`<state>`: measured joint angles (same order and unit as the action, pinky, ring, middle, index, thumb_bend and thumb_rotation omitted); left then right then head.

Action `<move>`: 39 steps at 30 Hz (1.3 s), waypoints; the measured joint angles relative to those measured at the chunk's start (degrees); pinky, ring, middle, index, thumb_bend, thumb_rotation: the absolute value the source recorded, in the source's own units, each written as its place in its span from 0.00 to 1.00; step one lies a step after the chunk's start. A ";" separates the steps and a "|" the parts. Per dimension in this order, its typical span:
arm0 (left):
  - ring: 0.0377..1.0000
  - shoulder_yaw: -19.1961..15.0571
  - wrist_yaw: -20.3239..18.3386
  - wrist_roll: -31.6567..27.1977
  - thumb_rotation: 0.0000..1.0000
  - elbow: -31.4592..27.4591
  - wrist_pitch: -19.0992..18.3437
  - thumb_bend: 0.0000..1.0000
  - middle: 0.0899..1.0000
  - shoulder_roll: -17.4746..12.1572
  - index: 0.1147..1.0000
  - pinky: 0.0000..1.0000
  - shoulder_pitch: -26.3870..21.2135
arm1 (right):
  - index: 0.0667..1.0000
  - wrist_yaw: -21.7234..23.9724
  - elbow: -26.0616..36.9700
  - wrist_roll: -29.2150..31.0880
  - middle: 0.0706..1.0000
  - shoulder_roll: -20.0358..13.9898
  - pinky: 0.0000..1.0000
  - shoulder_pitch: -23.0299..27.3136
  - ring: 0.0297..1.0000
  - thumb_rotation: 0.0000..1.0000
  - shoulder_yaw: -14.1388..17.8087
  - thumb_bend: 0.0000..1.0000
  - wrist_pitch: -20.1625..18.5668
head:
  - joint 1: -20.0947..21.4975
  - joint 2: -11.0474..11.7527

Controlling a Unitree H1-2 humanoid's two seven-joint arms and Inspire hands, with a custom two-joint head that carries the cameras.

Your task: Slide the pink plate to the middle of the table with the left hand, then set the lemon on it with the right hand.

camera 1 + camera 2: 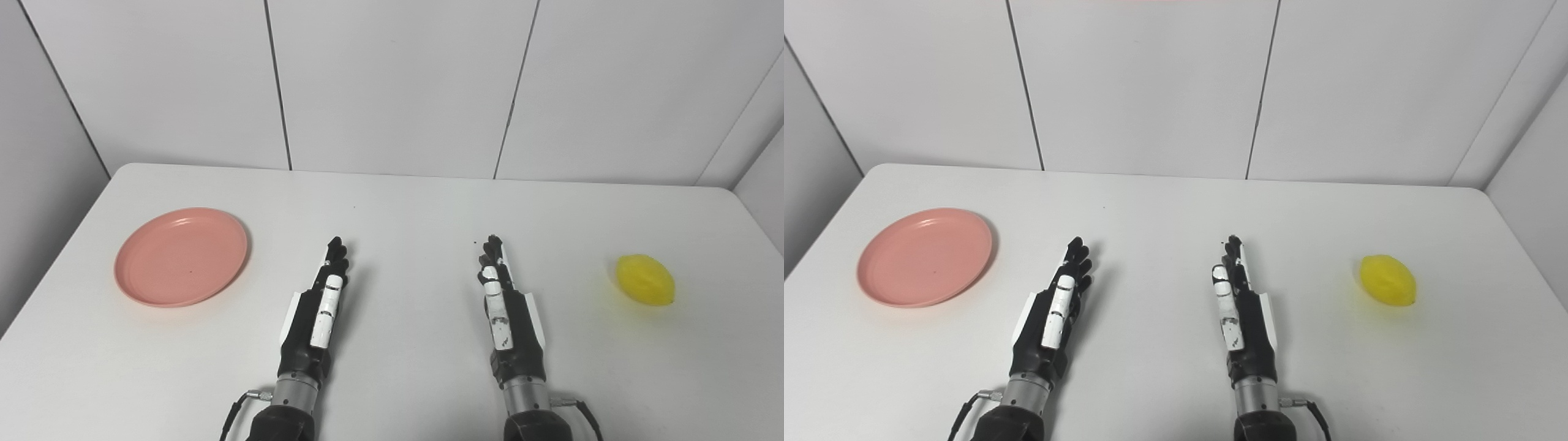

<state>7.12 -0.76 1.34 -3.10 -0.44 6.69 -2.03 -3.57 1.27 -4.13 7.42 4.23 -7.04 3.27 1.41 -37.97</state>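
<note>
Both hands, left hand (318, 312) and right hand (505, 312), are lying empty with fingers extended mid-worktop (404, 202), awaiting the pink plate (181, 256) and lemon (645, 280) flanking them.

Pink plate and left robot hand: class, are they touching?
Apart. The left eye view shows bare table between the pink plate and the left robot hand.

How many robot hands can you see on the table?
2. The left hand is stretched out flat near the middle, right of the pink plate. The right hand lies beside it, left of the lemon. Both hold nothing, and none looks hidden.
</note>
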 measured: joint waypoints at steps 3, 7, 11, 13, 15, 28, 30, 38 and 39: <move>1.00 -0.03 0.14 0.02 1.00 0.60 0.85 0.49 1.00 0.02 1.00 1.00 -0.23 | 1.00 0.52 -0.61 0.39 1.00 -0.23 1.00 -0.04 1.00 1.00 0.01 0.59 0.00 | -1.31 0.52; 1.00 -0.03 0.34 0.28 1.00 1.56 1.28 0.49 1.00 0.07 1.00 1.00 -0.85 | 1.00 0.60 -0.61 0.34 1.00 -0.63 1.00 -0.01 1.00 1.00 0.03 0.60 0.01 | -2.71 1.14; 1.00 -0.10 0.32 0.09 1.00 1.67 1.29 0.51 1.00 0.06 1.00 1.00 -0.98 | 1.00 0.49 -0.69 -0.12 1.00 -0.96 1.00 -0.01 1.00 1.00 0.24 0.60 0.02 | -4.47 2.02; 1.00 -0.11 0.27 -0.05 1.00 1.61 1.28 0.53 1.00 0.05 1.00 1.00 -0.98 | 1.00 0.44 -0.74 -0.56 1.00 -0.99 1.00 0.00 1.00 1.00 0.34 0.61 0.02 | -5.18 2.55; 1.00 -0.16 0.26 -0.10 1.00 1.14 1.18 0.55 1.00 0.03 1.00 1.00 -0.98 | 1.00 0.44 -0.76 -0.66 1.00 -0.99 1.00 0.00 1.00 1.00 0.34 0.62 0.02 | -5.89 2.90; 0.99 -3.52 -2.17 -2.78 1.00 -3.67 -1.00 0.54 1.00 -3.60 1.00 0.99 -6.50 | 1.00 0.55 -0.76 -0.64 1.00 -1.13 1.00 0.03 1.00 1.00 0.76 0.63 0.02 | -9.67 5.10; 0.99 -4.56 -2.16 -2.81 1.00 -4.10 -1.48 0.56 0.99 -3.68 1.00 1.00 -7.20 | 1.00 0.56 -0.75 -0.64 1.00 -1.13 1.00 0.03 1.00 1.00 0.74 0.63 0.02 | -9.93 5.45; 0.94 -9.86 -1.65 -5.05 1.00 -8.77 -4.07 0.56 0.94 -7.48 0.92 0.95 -12.30 | 1.00 0.45 -0.81 -0.78 1.00 -1.06 1.00 0.02 1.00 1.00 0.74 0.64 0.29 | -9.76 6.15; 0.93 -10.80 -1.04 -5.05 1.00 -8.85 -4.26 0.57 0.93 -7.73 0.91 0.95 -13.15 | 1.00 0.42 -0.86 -0.84 1.00 -1.05 1.00 0.04 1.00 1.00 0.74 0.64 0.41 | -9.84 6.33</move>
<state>-3.67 -1.80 -3.71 -11.95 -4.70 -1.04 -15.18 -3.15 0.41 -4.97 6.37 4.26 -6.30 3.68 -8.44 -31.64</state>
